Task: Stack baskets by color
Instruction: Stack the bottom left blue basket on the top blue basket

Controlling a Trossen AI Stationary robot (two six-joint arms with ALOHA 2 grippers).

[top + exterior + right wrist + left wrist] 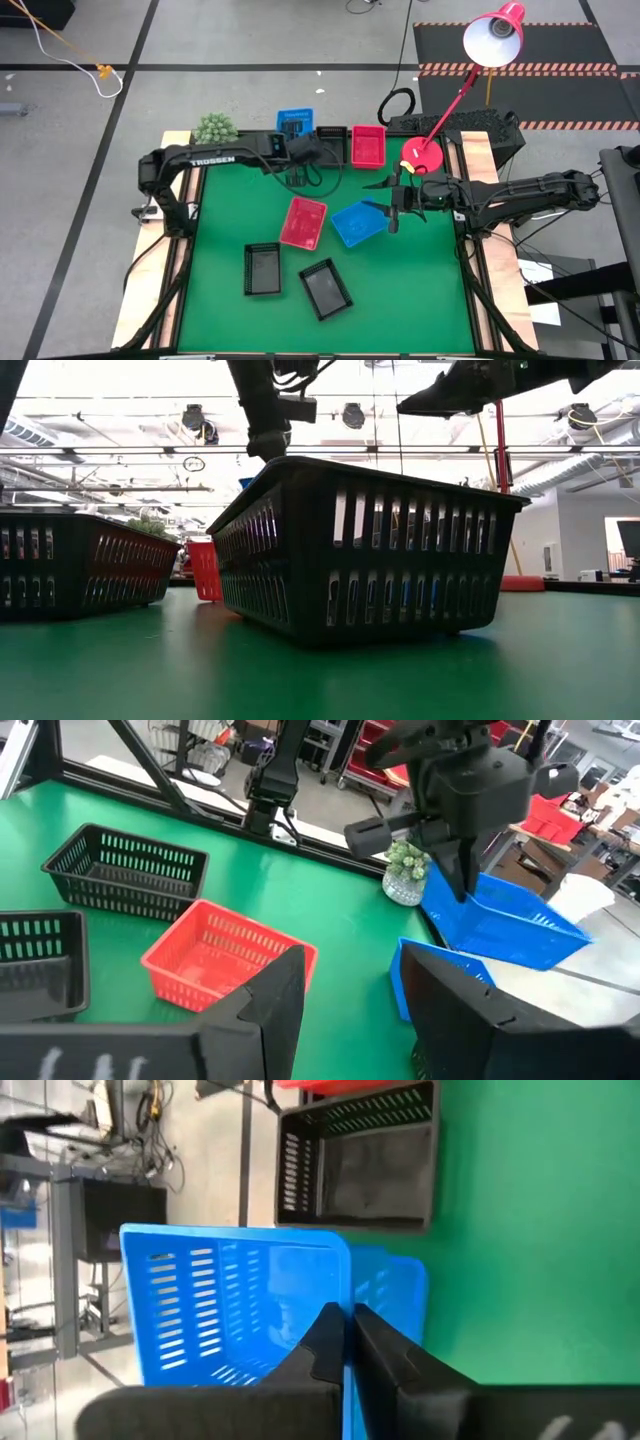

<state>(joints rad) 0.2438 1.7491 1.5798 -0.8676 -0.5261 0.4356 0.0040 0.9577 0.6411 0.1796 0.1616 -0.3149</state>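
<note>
At the table's far edge my left gripper (pixel 347 1342) is shut on a blue basket (pixel 295 122), which also shows tilted in the right wrist view (pixel 500 920). Part of a second blue basket (pixel 395 1290) shows right behind it. A black basket (pixel 360 1160) and a red basket (pixel 368 145) stand beside them at the far edge. My right gripper (pixel 392 208) hangs open beside another blue basket (pixel 358 222) mid-table and touches nothing. A red basket (pixel 303 222) and two black baskets (pixel 262 268) (pixel 326 288) rest on the green mat. My left gripper pinches one wall of the blue basket at its rim (pixel 347 1315), with one finger (pixel 322 1342) inside the basket and the other outside. The fingers slant down onto it from above. The basket hangs tilted below them (pixel 470 900) over the table's far edge.
A red lamp with a round base (pixel 422 153) stands at the far right, and its arm slants up over the edge. A small green plant (pixel 214 127) sits at the far left corner. Bare green mat lies along the near edge and at the near right.
</note>
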